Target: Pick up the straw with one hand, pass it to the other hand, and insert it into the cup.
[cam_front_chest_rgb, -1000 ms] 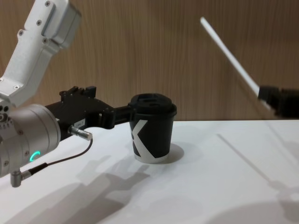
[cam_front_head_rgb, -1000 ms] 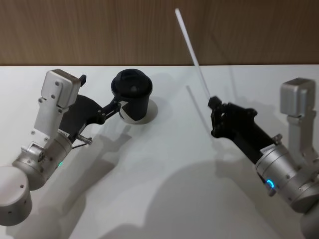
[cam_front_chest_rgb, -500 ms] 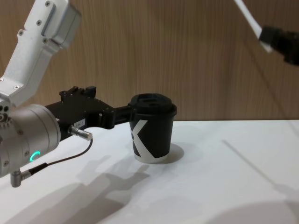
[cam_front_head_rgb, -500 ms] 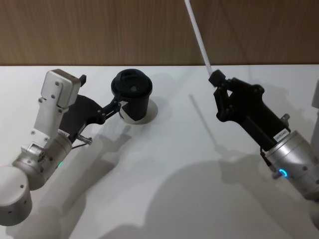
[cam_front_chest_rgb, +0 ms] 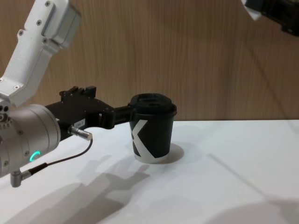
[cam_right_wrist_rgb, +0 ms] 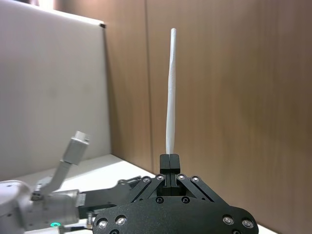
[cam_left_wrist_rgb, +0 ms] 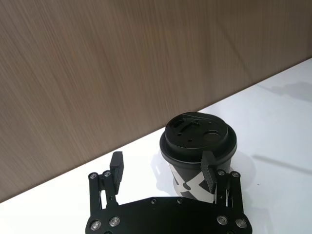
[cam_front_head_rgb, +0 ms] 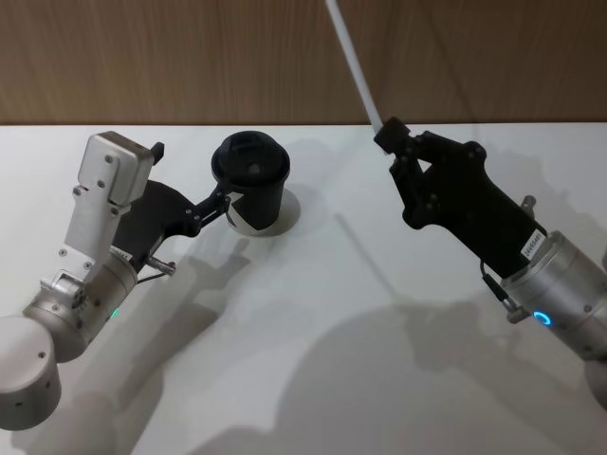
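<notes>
White straw (cam_front_head_rgb: 358, 71), tip cropped, pinched in right gripper (cam_front_head_rgb: 389, 136); left gripper (cam_left_wrist_rgb: 163, 163) spread beside cup (cam_front_head_rgb: 251, 180).

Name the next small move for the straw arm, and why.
Probably swing the right gripper left until the long white straw stands over the small black lidded cup. It is shut on the straw's lower end, high and right of the cup; the left gripper sits open beside the cup.
</notes>
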